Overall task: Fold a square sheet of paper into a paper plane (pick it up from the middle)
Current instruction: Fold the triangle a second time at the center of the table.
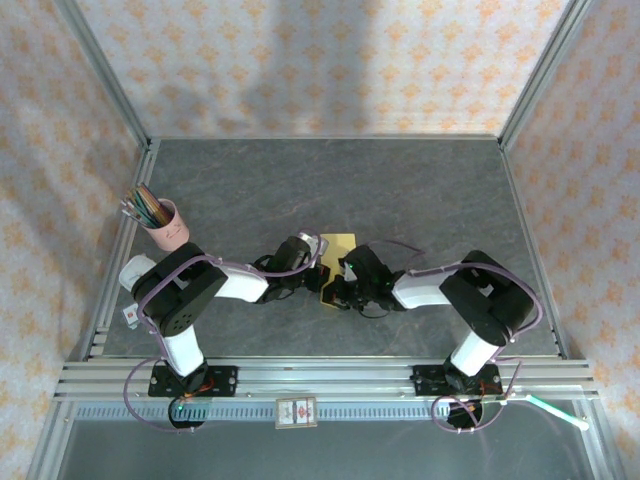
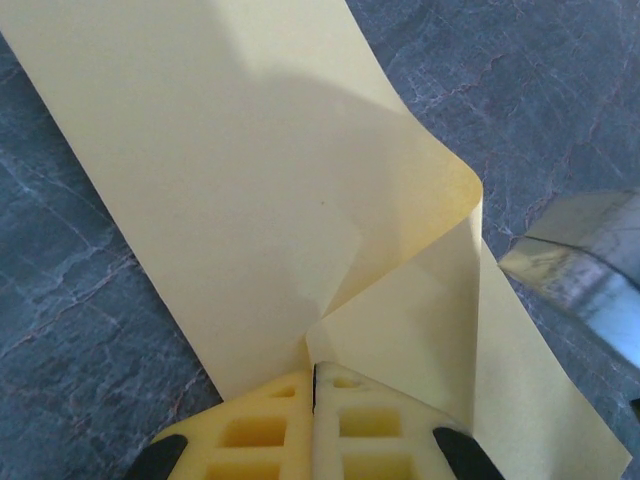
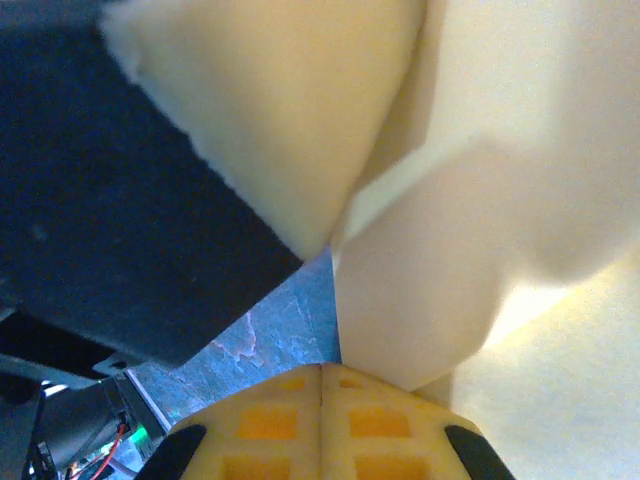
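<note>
The square sheet of paper (image 1: 339,243) is yellow and lies at the table's middle between both arms. In the left wrist view the paper (image 2: 220,170) has one flap (image 2: 420,300) curled over onto itself in a soft, uncreased bend. My left gripper (image 2: 314,368) is shut, its tips resting on that flap's corner. From above, the left gripper (image 1: 322,262) and right gripper (image 1: 340,282) meet over the sheet. My right gripper (image 3: 322,370) is shut, its tips at the edge of the raised paper (image 3: 430,270). The left gripper's finger (image 3: 270,110) sits just beyond it.
A pink cup of coloured pens (image 1: 165,226) stands at the left of the dark stone-look table (image 1: 330,180). Aluminium rails (image 1: 330,375) run along the near edge, and frame posts rise at the back corners. A blurred grey piece of the right arm (image 2: 585,275) is close beside the paper.
</note>
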`<act>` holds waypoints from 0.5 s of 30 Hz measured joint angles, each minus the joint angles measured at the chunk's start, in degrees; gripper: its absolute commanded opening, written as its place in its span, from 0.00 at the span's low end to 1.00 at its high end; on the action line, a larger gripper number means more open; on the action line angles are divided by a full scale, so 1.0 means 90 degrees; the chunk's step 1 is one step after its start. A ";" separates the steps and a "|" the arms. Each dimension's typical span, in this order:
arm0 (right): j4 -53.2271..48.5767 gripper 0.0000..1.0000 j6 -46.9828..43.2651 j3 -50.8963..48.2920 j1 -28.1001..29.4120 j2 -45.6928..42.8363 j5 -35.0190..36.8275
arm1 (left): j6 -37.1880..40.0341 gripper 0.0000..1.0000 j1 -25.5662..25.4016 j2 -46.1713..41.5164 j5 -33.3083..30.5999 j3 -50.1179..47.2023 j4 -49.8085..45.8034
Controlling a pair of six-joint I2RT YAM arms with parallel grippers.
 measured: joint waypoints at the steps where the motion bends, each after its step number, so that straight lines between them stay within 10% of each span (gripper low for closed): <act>1: -0.0100 0.01 -0.0049 0.0022 -0.0049 -0.0066 0.0000 | 0.0000 0.00 0.0000 0.0000 -0.0002 0.0007 -0.0010; 15: -0.0651 0.01 -0.0420 0.0340 -0.0848 -0.0449 0.0138 | 0.0044 0.00 0.0000 0.0010 -0.0007 0.0010 -0.0012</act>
